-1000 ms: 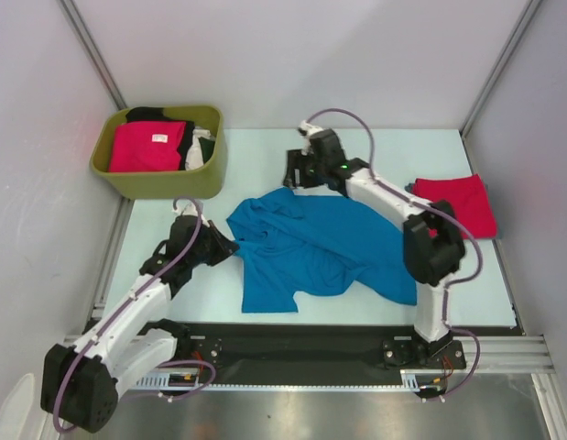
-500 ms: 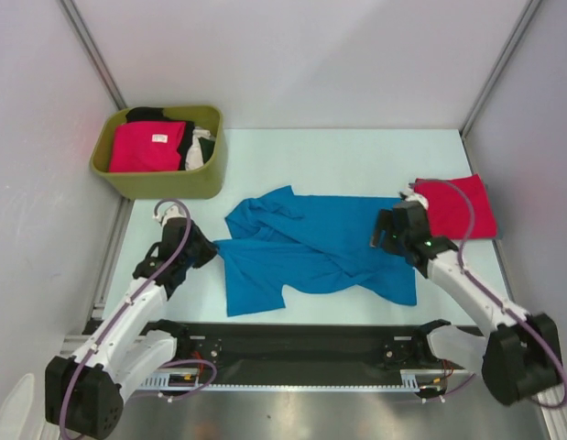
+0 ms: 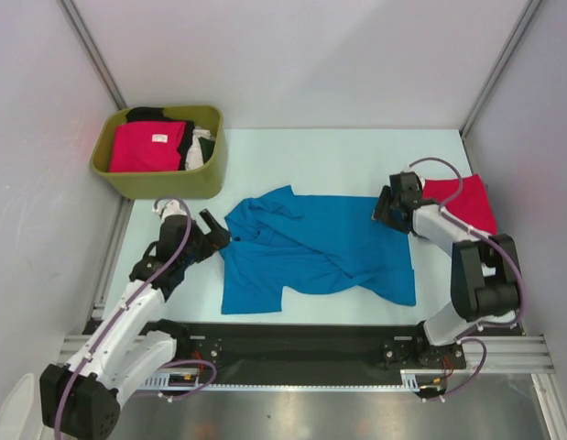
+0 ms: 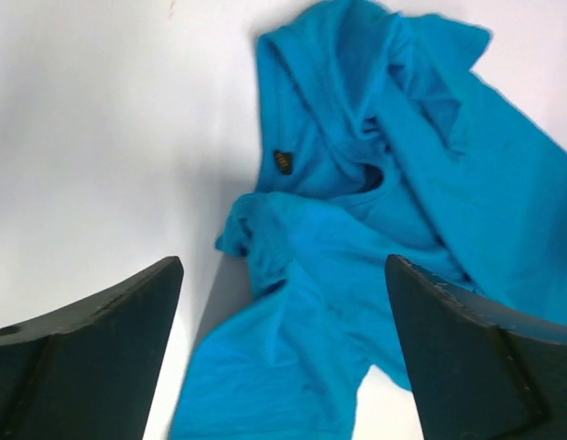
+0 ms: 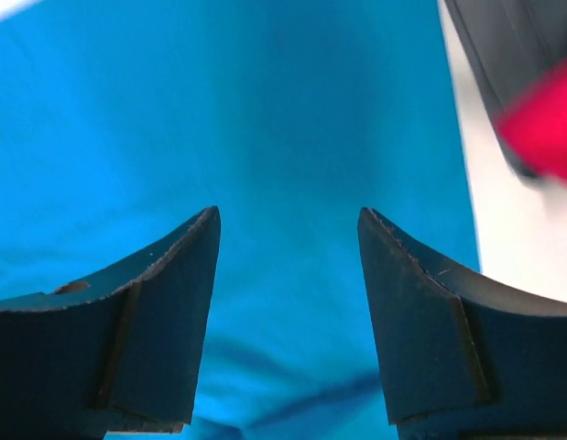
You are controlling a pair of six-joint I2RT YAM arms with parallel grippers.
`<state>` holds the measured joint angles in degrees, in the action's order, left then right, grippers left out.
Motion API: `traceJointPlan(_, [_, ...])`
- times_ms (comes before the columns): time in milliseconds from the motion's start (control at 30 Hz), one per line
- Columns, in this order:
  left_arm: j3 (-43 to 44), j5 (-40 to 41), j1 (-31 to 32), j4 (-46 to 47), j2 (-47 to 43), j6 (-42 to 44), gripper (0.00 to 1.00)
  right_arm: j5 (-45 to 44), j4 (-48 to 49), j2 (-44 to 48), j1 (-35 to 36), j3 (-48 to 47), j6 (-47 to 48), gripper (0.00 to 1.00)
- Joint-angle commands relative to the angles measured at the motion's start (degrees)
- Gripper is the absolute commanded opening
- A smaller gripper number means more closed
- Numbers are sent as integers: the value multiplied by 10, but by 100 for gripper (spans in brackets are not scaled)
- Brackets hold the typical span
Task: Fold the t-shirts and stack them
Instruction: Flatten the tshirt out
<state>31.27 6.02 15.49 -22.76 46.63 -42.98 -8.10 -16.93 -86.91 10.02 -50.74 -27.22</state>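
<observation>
Blue t-shirt (image 3: 310, 252): kinda crumpled, mid tabletop (image 3: 301, 156)
Left gripper (image 3: 216, 229): wide, empty, at its left edge
Right gripper (image 3: 382, 209): spread, empty, over its far right corner
Red t-shirt (image 3: 466, 203): folded, far right

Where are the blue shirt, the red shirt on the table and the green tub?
blue shirt (image 3: 320, 247): top view, middle of its body.
red shirt (image 3: 477, 206): top view, its right half.
green tub (image 3: 164, 181): top view, front wall.

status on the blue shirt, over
Left gripper open, left of blue t-shirt. Right gripper open over its right edge. Shirt rumpled, not folded. Red t-shirt close by right gripper.
</observation>
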Motion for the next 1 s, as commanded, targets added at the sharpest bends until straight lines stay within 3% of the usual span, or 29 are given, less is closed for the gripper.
traceJointPlan(0, [62, 17, 39, 34, 6, 54, 100, -16, 15, -53, 2, -73, -10, 66])
traceJointPlan(267, [173, 3, 110, 75, 209, 50, 100, -51, 6, -163, 3, -135, -16, 62])
traceJointPlan(367, [229, -42, 112, 84, 296, 61, 98, -51, 5, -192, 3, -153, -18, 61])
traceJointPlan(700, [457, -78, 114, -25, 580, 95, 94, -57, -12, -248, -2, -199, -16, 59])
traceJointPlan(967, [609, -85, 114, -69, 740, 92, 90, -63, -43, -301, -3, -262, -1, 54])
